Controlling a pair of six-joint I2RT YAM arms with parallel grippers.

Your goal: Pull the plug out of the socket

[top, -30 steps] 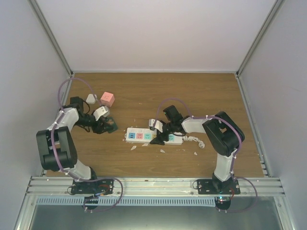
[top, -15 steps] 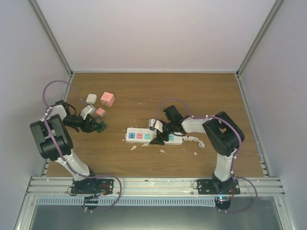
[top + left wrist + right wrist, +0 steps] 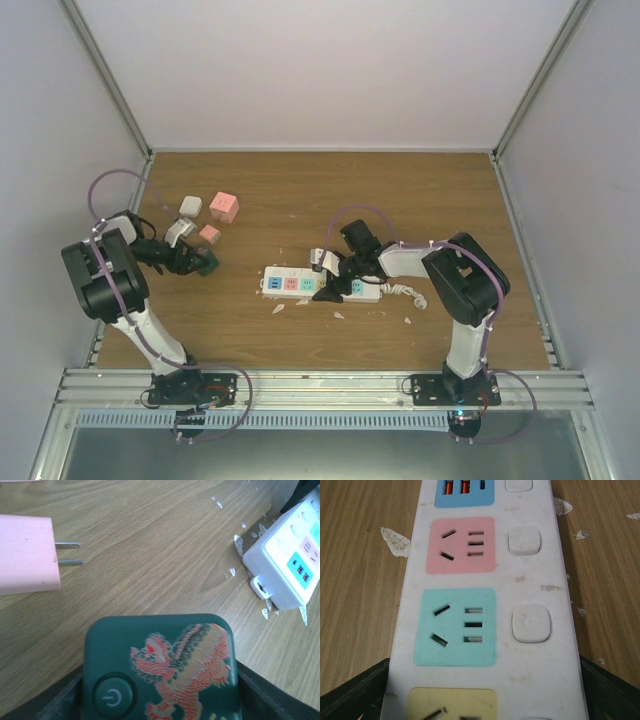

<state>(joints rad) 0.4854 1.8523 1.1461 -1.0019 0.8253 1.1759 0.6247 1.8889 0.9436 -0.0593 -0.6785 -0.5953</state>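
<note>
The socket is a long white power strip lying mid-table, its coloured outlets empty in the right wrist view. My right gripper straddles its right half, and the dark fingers press against both long sides of the strip. A dark green plug with a power button and a dragon pattern sits between the jaws of my left gripper. That gripper holds the green plug low over the wood, well to the left of the socket.
A pink plug with two bare prongs lies just ahead of the left gripper. A pink cube and a white plug lie at the back left. The socket's short cord curls at its right end. White flakes dot the wood.
My left arm has swung left and folded back, carrying the green plug further from the socket; a small pink plug now shows beside it. The right arm and socket have not moved.
</note>
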